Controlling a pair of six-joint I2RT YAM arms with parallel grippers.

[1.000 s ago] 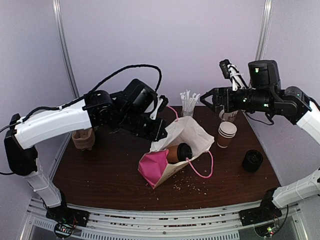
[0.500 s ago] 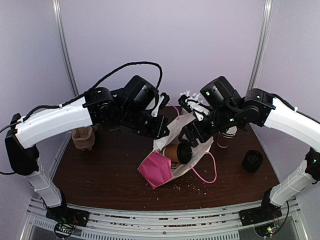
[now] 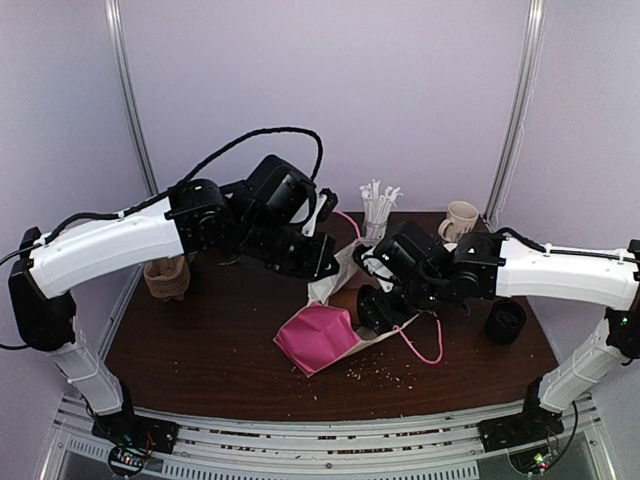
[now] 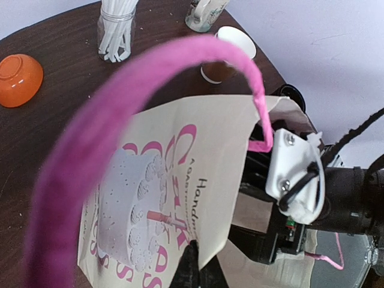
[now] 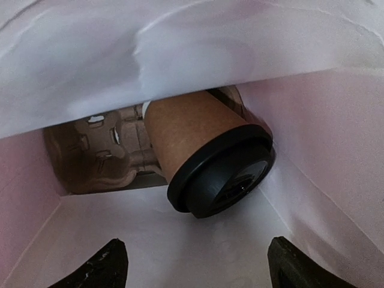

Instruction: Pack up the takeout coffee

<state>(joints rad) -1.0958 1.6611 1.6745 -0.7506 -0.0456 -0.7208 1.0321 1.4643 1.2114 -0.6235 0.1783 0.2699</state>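
A: Where was your coffee cup point(image 5: 207, 153)?
B: It lay on its side inside the bag point(image 4: 168, 174), lid toward your right gripper point(image 5: 195, 264), whose jaws stood wide apart, touching nothing. Your left gripper point(image 4: 192, 264) was clamped shut on the bag's edge

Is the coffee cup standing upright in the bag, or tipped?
Tipped: the takeout coffee lies on its side inside the bag, black lid facing the opening.
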